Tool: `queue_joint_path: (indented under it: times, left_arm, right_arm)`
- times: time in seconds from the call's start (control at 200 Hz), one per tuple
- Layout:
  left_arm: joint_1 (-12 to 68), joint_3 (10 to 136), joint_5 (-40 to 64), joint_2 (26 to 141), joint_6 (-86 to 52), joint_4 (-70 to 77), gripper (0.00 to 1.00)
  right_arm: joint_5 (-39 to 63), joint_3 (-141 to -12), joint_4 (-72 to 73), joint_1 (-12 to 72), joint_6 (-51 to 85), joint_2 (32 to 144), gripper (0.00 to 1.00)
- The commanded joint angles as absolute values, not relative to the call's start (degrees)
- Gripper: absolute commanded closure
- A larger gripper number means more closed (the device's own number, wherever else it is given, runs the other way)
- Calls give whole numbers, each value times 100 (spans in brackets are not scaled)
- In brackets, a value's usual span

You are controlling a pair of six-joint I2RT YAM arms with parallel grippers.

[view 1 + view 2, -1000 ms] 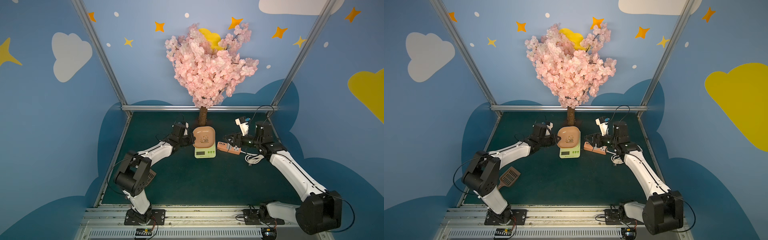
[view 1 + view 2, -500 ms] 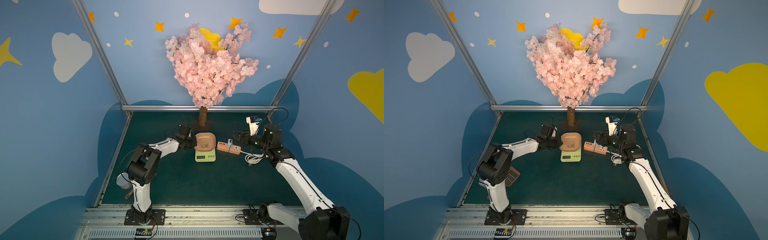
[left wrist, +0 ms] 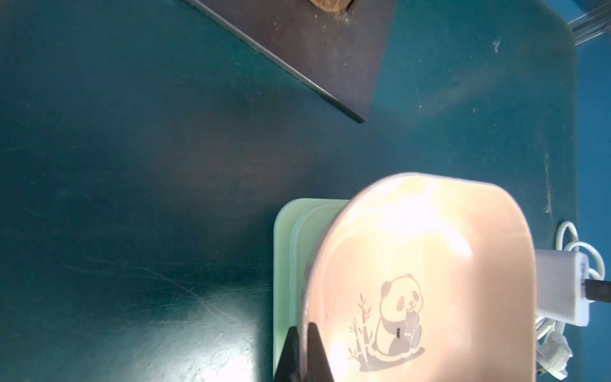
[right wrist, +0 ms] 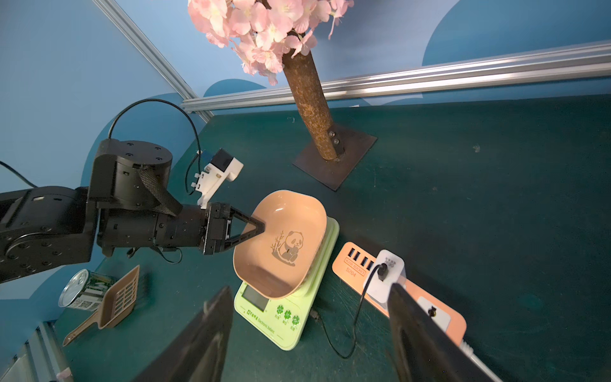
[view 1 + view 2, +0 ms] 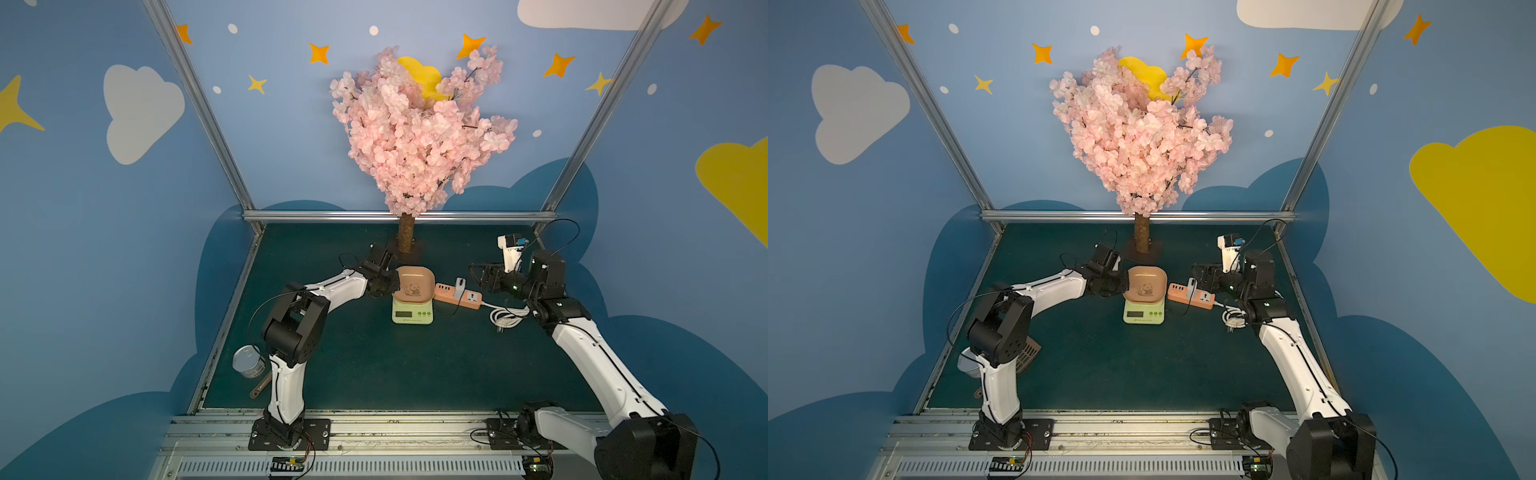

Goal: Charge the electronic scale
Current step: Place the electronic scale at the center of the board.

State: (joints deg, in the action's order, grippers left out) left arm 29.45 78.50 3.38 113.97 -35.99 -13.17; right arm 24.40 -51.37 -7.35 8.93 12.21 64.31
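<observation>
Surface: dark green mat (image 5: 374, 374), blue walls around.
Electronic scale (image 5: 412, 316): mid-mat, just beside orange power strip (image 5: 473, 298).
Left gripper (image 4: 262, 227): pinched tight on tray (image 4: 284, 231) rim.
Right gripper (image 5: 474, 276): fingers wide, empty, near strip.

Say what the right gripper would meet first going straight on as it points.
Probably the tray on the electronic scale: the open right gripper points at it. One finger is close beside the white charger and might clip that first; depth is unclear.
</observation>
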Motion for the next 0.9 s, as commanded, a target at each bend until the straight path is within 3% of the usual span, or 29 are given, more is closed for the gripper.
queue_joint_path:
  times: [0.0, 0.225, 0.385, 0.656, 0.841, 0.891]
  left_arm:
    - [2970, 8063, 286, 11480, -3542, -1414, 92]
    - [2971, 8134, 207, 11516, -3559, -1533, 82]
    - [2971, 8143, 26, 11324, -3481, -1619, 65]
    - [2868, 7613, -1213, 10066, -2674, -1366, 25]
    - [2529, 6732, -2063, 8920, -1613, -643, 18]
    - [2418, 6392, -2336, 8586, -1352, -376, 8]
  right_arm:
    - [2195, -5054, -637, 787, 1405, 6405, 26]
    - [1741, -5019, -456, 559, 1649, 6525, 23]
    - [1362, -5035, -360, 392, 1666, 6656, 19]
    - [938, -5038, -165, -54, 1765, 6879, 11]
    - [669, -4856, 208, -304, 1720, 7212, 7]
    - [609, -4836, 286, -404, 1803, 7398, 5]
